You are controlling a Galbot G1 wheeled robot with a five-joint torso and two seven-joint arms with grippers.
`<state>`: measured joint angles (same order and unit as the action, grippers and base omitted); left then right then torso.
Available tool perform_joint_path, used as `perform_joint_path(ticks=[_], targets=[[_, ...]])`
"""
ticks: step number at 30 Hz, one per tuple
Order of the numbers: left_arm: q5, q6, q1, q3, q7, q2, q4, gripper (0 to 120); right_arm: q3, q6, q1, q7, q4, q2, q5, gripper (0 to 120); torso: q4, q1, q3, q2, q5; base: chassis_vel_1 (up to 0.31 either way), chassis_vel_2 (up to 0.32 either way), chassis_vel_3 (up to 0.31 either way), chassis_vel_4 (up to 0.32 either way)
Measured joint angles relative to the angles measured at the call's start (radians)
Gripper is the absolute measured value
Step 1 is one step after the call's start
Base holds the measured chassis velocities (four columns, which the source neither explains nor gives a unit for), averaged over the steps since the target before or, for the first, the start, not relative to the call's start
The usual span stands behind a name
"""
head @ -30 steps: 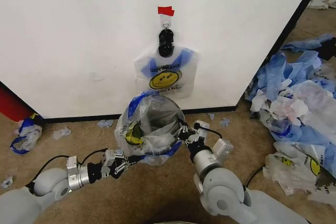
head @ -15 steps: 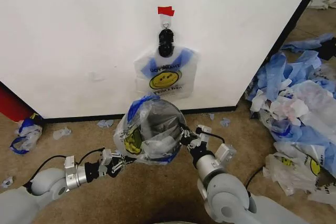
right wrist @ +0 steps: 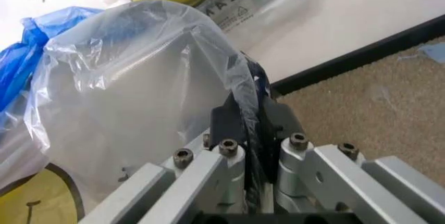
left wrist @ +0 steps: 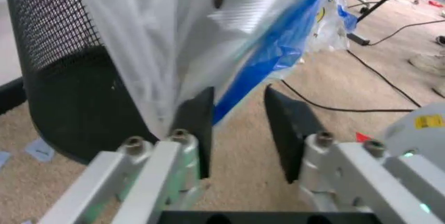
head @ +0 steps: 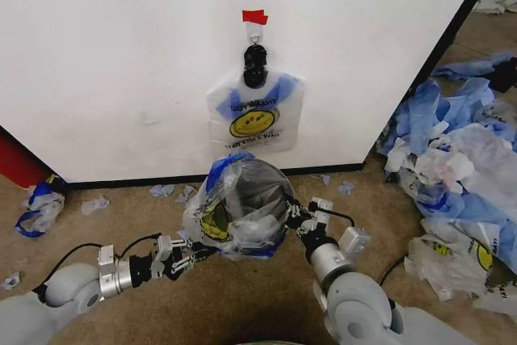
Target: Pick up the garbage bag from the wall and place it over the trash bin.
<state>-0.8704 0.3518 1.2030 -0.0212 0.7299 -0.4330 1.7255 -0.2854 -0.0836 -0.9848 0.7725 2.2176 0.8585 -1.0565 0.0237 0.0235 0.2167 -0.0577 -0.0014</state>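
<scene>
My right gripper [right wrist: 251, 125] clamps the garbage bag [head: 238, 208] against the trash bin [left wrist: 62, 73] rim near the wall [head: 121, 54]; my left gripper [left wrist: 236, 125] gapes. Tugging could tear the film.

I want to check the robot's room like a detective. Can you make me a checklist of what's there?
Surface: brown floor with scraps.
Job's things: garbage bag draped over the black trash bin; another bag hangs clipped on the wall.
Clutter: heap of blue and white plastic at right; small bag at left.
Grippers: left gripper open beside the bag; right gripper shut on bag and bin rim.
Cables: black cable on the floor.
Surroundings: red object by the wall.
</scene>
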Motion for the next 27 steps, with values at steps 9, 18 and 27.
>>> perform_joint_path(ticks=[9,18,27], targets=[[0.007,0.006,0.066,-0.058,0.004,0.022,0.016,73,0.003,-0.008,-0.001,-0.011,-0.020,-0.002,0.013,0,0.0000,0.000,0.000,0.000,0.0003,0.000,0.000,0.000,0.000],[0.015,0.012,0.059,-0.052,0.004,-0.001,-0.005,83,0.002,-0.008,-0.008,-0.015,-0.011,-0.010,0.016,0,0.0000,0.000,0.000,0.000,0.0000,0.000,0.000,0.000,0.000],[0.011,0.014,0.077,-0.070,0.002,0.032,0.020,82,0.007,-0.014,-0.006,-0.029,-0.040,-0.017,0.029,0,-0.0001,0.000,0.000,0.000,0.0002,0.000,0.000,0.000,0.000]])
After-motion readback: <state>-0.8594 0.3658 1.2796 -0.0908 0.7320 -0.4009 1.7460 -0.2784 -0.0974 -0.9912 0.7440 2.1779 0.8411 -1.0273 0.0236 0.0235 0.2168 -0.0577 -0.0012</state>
